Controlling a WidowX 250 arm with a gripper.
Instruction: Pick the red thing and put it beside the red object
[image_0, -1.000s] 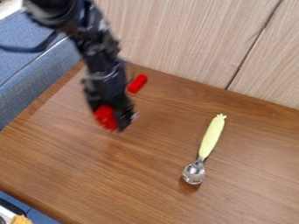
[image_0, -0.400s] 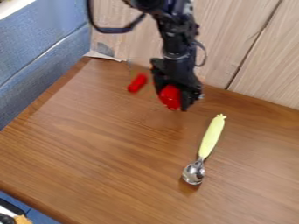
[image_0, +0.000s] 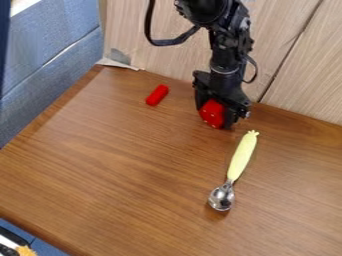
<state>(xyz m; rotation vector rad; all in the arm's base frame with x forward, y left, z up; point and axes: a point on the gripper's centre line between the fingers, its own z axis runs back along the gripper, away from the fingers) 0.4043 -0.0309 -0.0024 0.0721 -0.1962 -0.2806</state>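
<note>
Red and rounded with pale flecks, a toy-like object sits clasped in a robot arm's black two-finger gripper, its fingers closed around it, at the far side of a brown wood-grain table. Whether it touches the tabletop cannot be told. A small red cylinder lies apart, at left; a yellow-handled metal spoon rests closer to the camera.

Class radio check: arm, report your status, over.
Hand holding red spotted piece. Red cylinder lying apart from it. Spoon nearer the camera, not between them.
</note>
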